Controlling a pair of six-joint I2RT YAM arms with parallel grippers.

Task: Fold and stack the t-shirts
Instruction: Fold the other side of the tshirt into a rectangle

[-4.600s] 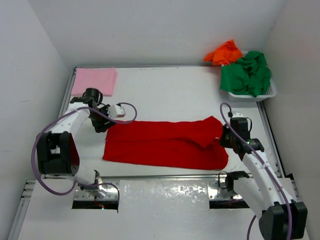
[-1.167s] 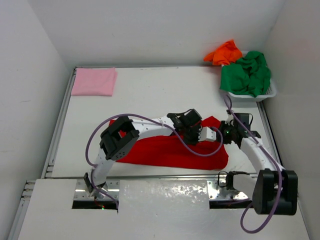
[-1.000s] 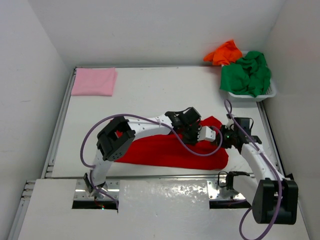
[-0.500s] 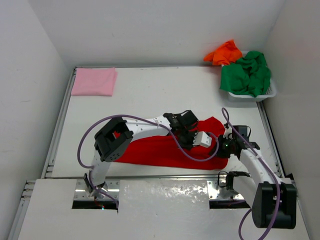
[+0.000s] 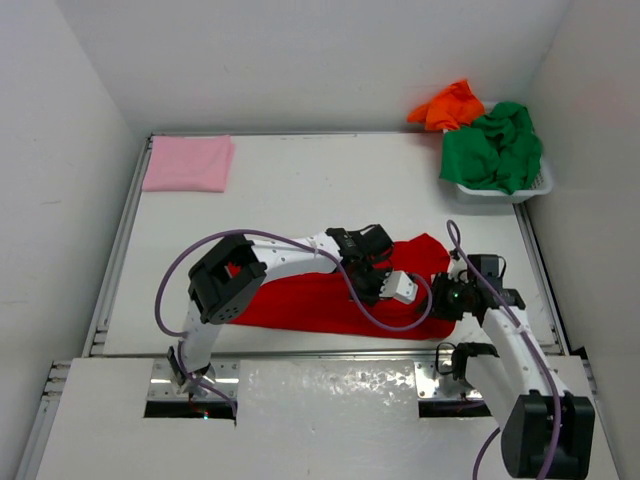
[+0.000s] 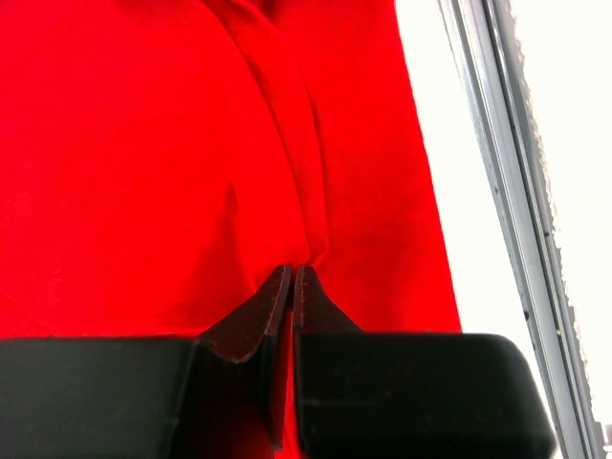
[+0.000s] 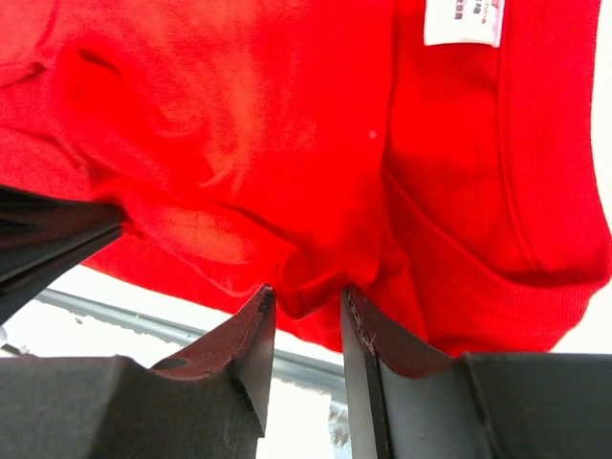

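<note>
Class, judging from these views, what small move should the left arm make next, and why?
Probably open the left tool: it is pinched shut on the red t-shirt, which lies spread on the table, and the right tool stands open.

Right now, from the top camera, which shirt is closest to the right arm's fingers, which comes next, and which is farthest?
From the right arm's fingers, in the top view:
1. red t-shirt: right under them, near edge.
2. green t-shirt: in the basket, far right corner.
3. orange t-shirt: just behind the green one.
4. pink t-shirt: folded, far left corner.
</note>
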